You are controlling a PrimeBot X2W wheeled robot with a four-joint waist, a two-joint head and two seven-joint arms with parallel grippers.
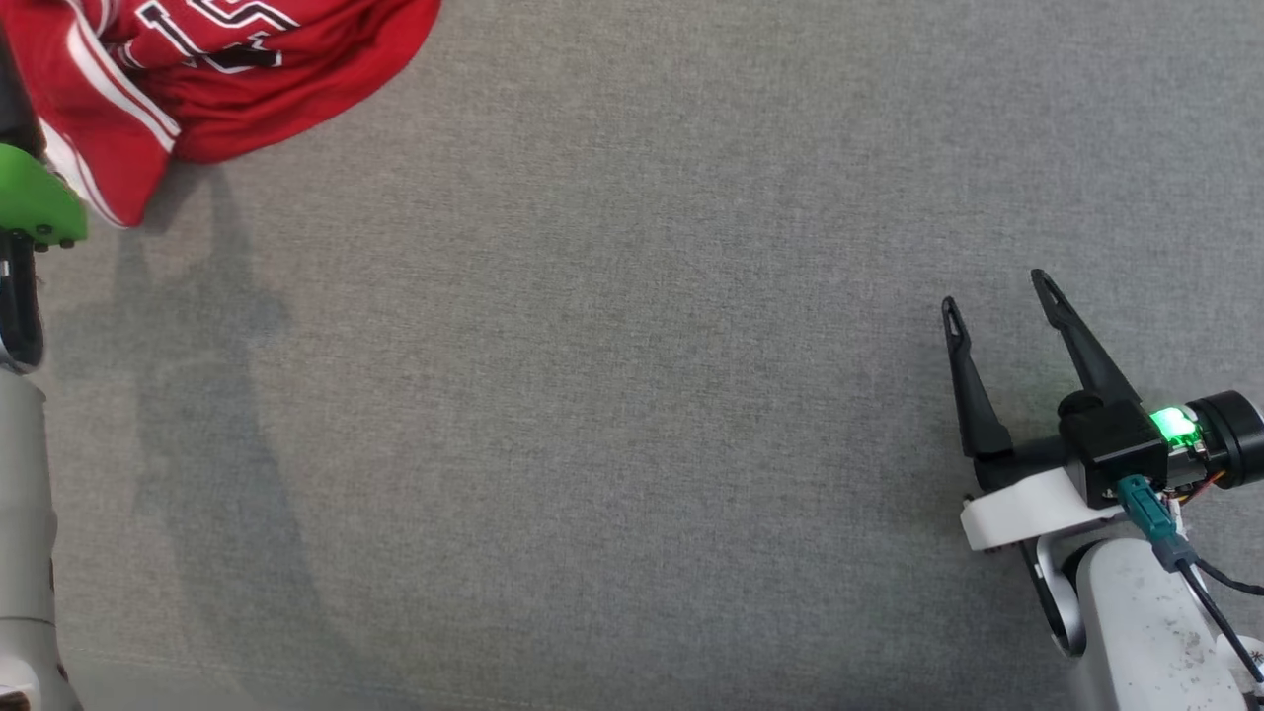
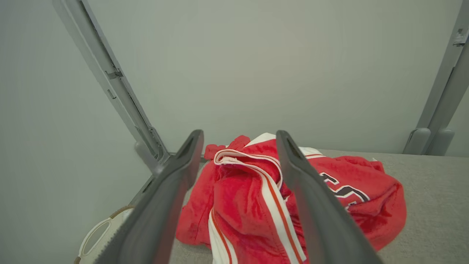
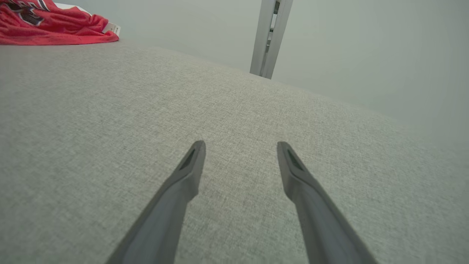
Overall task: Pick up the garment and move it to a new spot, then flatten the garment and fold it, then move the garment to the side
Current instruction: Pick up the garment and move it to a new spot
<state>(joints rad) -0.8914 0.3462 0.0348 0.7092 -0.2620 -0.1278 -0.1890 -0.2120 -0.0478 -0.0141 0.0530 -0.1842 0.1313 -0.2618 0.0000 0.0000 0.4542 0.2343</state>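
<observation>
My head view's top-left corner cuts off the garment (image 1: 227,89), and I can't read its crumpled black lettering (image 1: 212,35). In the left wrist view the fingers (image 2: 161,205) of the left gripper (image 2: 239,138) hide part of it.

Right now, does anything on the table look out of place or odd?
Only the red jersey: it lies crumpled in a heap at the far left corner of the table. Nothing looks spilled or damaged. The left claw is open in front of it; the right claw is open, over bare table.

The crumpled red-and-white cloth garment (image 2: 242,205) was seen as soft and fleecy; the grey counter (image 1: 632,395) was covered in matt woven fabric.
</observation>
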